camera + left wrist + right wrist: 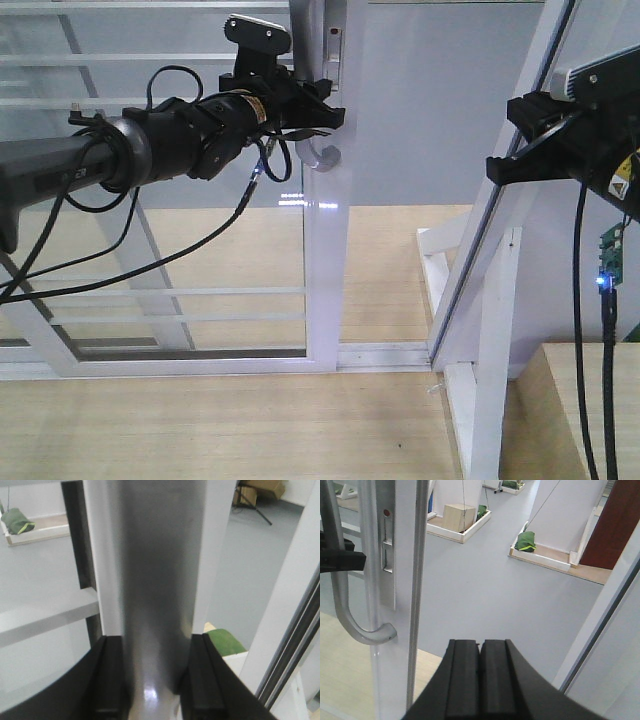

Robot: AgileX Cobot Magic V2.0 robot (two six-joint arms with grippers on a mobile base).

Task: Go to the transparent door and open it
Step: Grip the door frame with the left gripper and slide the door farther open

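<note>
The left gripper (322, 100) pinches the door (326, 250) handle (339, 590); the right gripper (480, 647), pressed together, hangs right of it.

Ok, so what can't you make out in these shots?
Front view: the top of the door is cut off by the picture's edge, and the left gripper covers the handle above its hook.
Left wrist view: the handle is a close blur, so it is unclear whether the fingers touch it.
Right wrist view: the red mark on the lock plate is too small to read.
</note>
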